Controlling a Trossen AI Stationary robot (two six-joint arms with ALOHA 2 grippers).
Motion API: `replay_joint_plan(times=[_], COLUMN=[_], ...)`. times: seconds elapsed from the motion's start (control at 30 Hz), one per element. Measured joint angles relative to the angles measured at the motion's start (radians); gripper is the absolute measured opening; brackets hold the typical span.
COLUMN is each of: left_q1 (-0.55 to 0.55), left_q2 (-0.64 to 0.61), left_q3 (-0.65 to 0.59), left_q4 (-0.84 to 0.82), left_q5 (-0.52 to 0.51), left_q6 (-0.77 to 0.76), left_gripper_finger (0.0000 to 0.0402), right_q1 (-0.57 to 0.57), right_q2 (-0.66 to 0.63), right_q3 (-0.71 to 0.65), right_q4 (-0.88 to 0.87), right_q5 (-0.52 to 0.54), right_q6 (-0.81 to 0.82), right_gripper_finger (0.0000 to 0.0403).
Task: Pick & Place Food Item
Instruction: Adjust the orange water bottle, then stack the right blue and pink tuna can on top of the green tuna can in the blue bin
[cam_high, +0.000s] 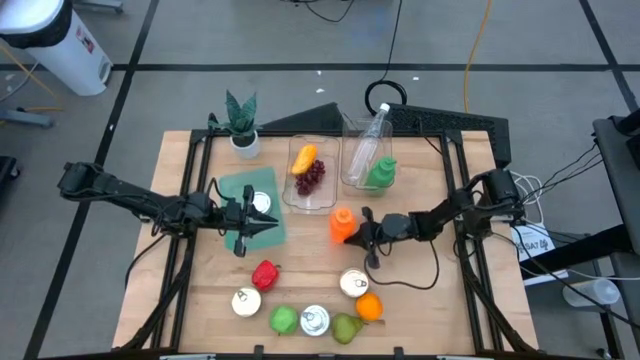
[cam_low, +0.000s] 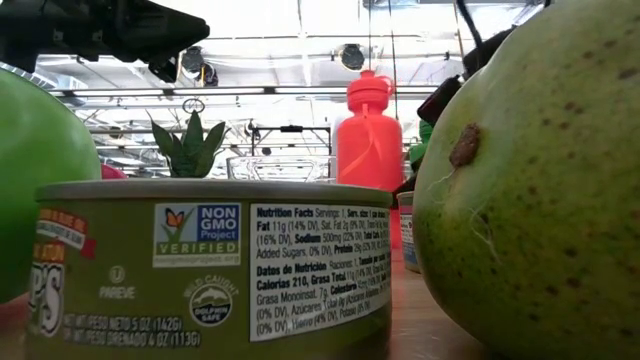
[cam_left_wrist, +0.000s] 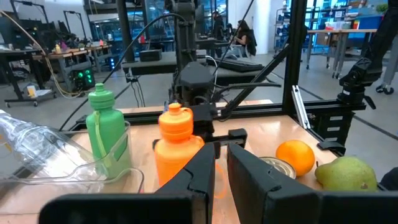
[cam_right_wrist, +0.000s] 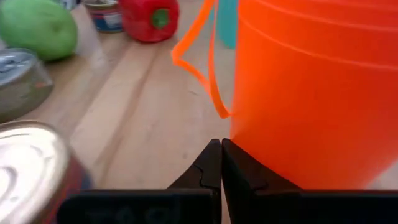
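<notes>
Food lies near the table's front edge: a red pepper (cam_high: 265, 272), a green apple (cam_high: 284, 320), a pear (cam_high: 346, 327), an orange (cam_high: 369, 307) and three cans (cam_high: 353, 284). An orange bottle (cam_high: 342, 222) stands upright mid-table. My right gripper (cam_high: 350, 236) is shut, low over the table, its tips at the foot of that bottle (cam_right_wrist: 311, 87). My left gripper (cam_high: 272, 226) is slightly open with nothing in it. It hovers level over a teal mat (cam_high: 250, 190) and points toward the orange bottle (cam_left_wrist: 177, 146). My right gripper comes slanting slightly down from the table's right side. Its shut fingertips (cam_right_wrist: 214, 155) stand beside the lowest part of the orange bottle's wall (cam_right_wrist: 261, 162). Whether they touch it I cannot tell.
Two clear bins stand at the far side. One (cam_high: 308, 175) holds grapes and a yellow-orange fruit, the other (cam_high: 365, 160) a green bottle and a clear bottle. A potted plant (cam_high: 240, 125) stands far left. A round silvery thing (cam_high: 262, 203) lies on the mat.
</notes>
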Motion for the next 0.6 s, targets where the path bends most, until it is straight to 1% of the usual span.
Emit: replay_joint_plan(times=[0.1,0.2,0.33,0.37,0.43,0.6], left_q1=[0.0,0.0,0.0,0.0,0.0,0.0], left_q2=[0.0,0.0,0.0,0.0,0.0,0.0], left_q3=[0.0,0.0,0.0,0.0,0.0,0.0], left_q4=[0.0,0.0,-0.008,-0.014,-0.024,-0.03], left_q5=[0.0,0.0,0.0,0.0,0.0,0.0], left_q6=[0.0,-0.002,-0.013,-0.02,-0.028,-0.032], left_gripper_finger=[0.0051,0.0051,0.0051,0.0051,0.0051,0.0051], right_q1=[-0.031,-0.054,-0.052,-0.042,-0.015,0.09], right_q2=[0.0,0.0,-0.021,-0.043,-0.104,-0.303], right_q3=[0.0,0.0,-0.002,-0.007,-0.012,-0.016], right_q4=[0.0,0.0,-0.034,-0.056,-0.121,-0.326], right_q5=[-0.006,-0.038,-0.142,-0.161,-0.168,-0.099], right_q6=[-0.007,-0.007,0.008,0.01,0.016,-0.003], right_gripper_finger=[0.0,0.0,0.0,0.0,0.0,0.0])
